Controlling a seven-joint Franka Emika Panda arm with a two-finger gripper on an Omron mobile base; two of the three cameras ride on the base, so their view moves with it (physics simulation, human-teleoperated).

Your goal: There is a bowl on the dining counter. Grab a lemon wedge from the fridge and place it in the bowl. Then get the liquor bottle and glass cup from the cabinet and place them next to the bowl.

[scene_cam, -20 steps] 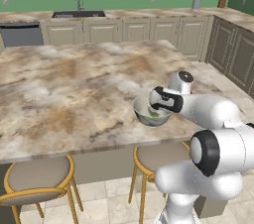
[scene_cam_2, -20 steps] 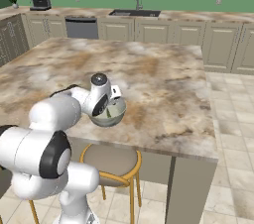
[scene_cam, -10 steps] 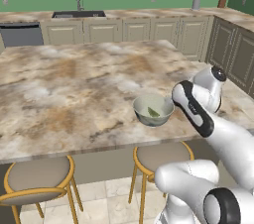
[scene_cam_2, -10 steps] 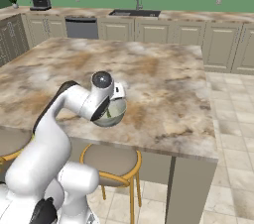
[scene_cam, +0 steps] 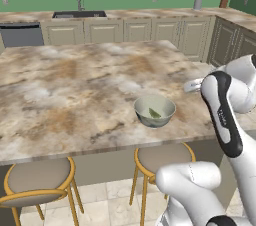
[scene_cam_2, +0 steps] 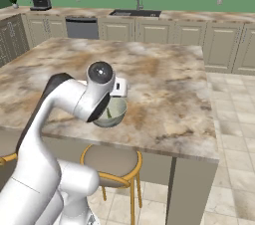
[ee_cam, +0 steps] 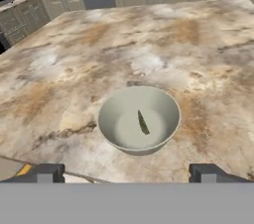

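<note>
The lemon wedge (ee_cam: 143, 122) lies in the bowl (ee_cam: 111, 114) near the dining counter (scene_cam: 75, 80) edge, so step one looks done; the gripper (ee_cam: 124, 172), fingers spread and empty, has drawn back from it; bottle and cup remain to fetch

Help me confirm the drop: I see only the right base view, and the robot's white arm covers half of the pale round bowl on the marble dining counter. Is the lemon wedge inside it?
Observer: Yes. The hand view shows a thin greenish lemon wedge lying on the floor of the pale round bowl.
Operator: Is the gripper holding anything?
Observer: No. The gripper is open, its two dark fingertips wide apart with nothing between them.
Operator: How does the bowl sit?
Observer: In the left base view it stands upright on the marble counter, near the edge above a round stool.
</note>
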